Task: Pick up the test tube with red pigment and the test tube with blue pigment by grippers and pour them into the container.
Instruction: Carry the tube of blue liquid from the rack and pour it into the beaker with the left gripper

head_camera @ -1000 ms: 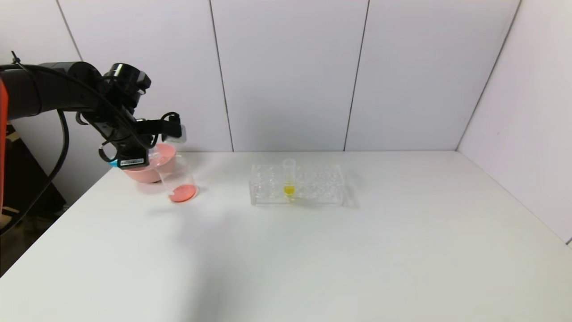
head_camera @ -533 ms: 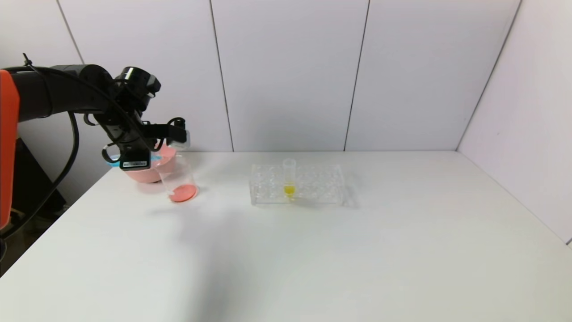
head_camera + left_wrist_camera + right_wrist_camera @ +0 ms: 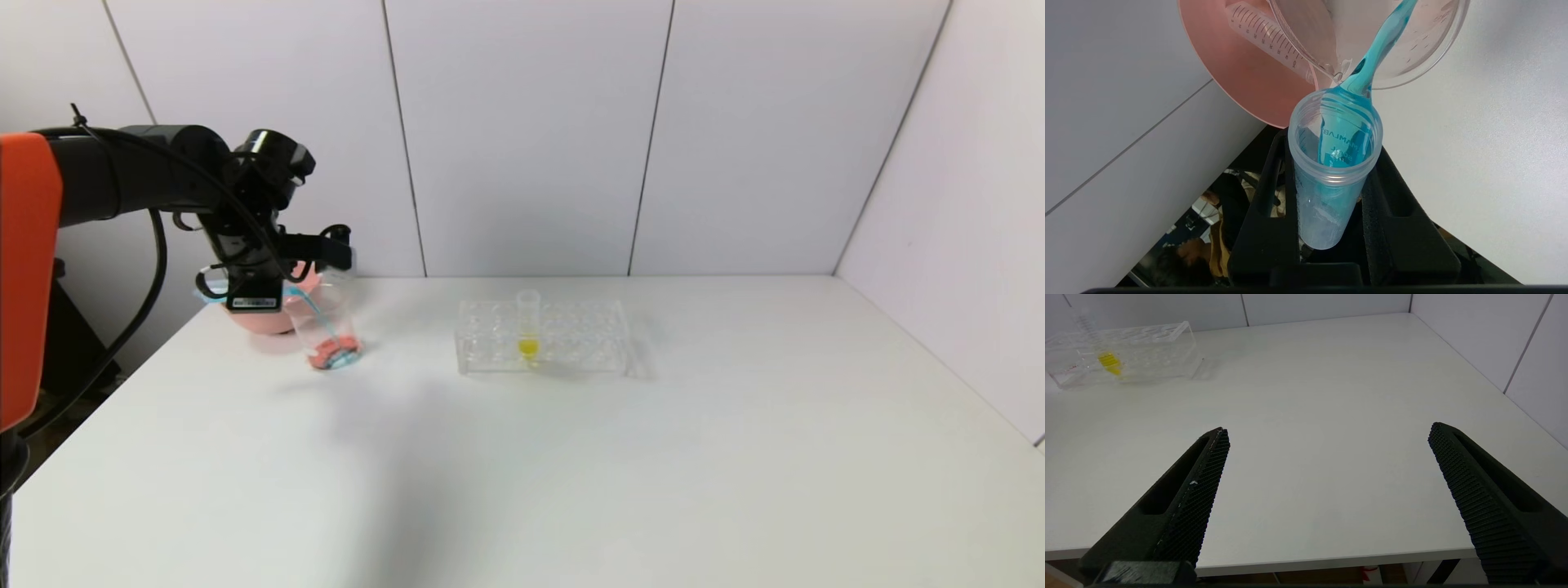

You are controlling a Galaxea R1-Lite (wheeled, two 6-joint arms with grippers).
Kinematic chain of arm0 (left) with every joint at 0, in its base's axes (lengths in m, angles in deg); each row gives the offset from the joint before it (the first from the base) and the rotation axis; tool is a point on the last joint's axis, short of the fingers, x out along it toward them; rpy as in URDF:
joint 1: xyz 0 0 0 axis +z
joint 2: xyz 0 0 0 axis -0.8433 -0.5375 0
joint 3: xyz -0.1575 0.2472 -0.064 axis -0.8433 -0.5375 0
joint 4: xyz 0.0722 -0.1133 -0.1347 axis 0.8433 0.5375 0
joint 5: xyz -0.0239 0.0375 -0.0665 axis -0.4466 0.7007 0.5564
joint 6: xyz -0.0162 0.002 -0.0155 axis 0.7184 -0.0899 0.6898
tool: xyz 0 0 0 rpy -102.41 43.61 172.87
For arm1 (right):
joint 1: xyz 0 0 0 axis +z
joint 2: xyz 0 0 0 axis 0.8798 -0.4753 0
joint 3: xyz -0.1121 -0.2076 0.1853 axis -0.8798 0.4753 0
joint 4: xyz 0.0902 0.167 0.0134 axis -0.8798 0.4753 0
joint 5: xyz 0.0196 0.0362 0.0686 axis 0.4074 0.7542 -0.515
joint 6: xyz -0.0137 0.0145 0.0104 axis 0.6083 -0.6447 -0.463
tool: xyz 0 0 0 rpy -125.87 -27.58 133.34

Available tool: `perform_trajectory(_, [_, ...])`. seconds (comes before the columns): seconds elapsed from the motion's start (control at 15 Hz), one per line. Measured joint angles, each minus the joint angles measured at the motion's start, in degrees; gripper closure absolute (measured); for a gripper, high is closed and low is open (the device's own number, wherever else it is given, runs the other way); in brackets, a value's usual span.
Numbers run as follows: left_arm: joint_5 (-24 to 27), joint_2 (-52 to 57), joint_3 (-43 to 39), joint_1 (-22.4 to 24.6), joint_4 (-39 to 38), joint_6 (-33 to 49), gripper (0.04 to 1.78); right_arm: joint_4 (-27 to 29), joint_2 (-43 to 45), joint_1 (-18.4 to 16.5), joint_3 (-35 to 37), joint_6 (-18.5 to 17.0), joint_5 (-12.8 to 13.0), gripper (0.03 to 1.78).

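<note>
My left gripper (image 3: pixel 333 250) is shut on the test tube with blue pigment (image 3: pixel 1333 171) and holds it tipped mouth-down at the rim of the container (image 3: pixel 325 328), a clear beaker at the table's back left. A blue stream (image 3: pixel 1378 45) runs from the tube's mouth into the beaker (image 3: pixel 1412 61). Red liquid with blue streaks lies on the beaker's bottom (image 3: pixel 332 356). A clear graduated tube (image 3: pixel 1267 38) lies in the pink bowl (image 3: pixel 1237 77); I see no red liquid in it. My right gripper (image 3: pixel 1327 430) is open and empty over the table's front edge, out of the head view.
The pink bowl (image 3: pixel 263 317) stands just behind the beaker, touching or nearly touching it. A clear rectangular rack (image 3: pixel 571 347) at the table's middle back holds one upright tube with yellow liquid (image 3: pixel 528 327). White walls close the back and right.
My left arm has tipped the tube further. Blue liquid now streams into the beaker and marks the red liquid.
</note>
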Motion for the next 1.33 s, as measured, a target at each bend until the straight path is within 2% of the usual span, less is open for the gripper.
perform_trajectory(0.4, [-3.8, -0.2, 0.0, -0.6, 1.1, -0.4, 1.37, 0.0, 0.0, 0.0, 0.0, 0.0, 0.0, 0.04])
perform_trajectory(1.33, [-8.1, -0.2, 0.0, -2.4, 2.4, -0.8, 1.37, 0.0, 0.0, 0.0, 0.0, 0.0, 0.0, 0.04])
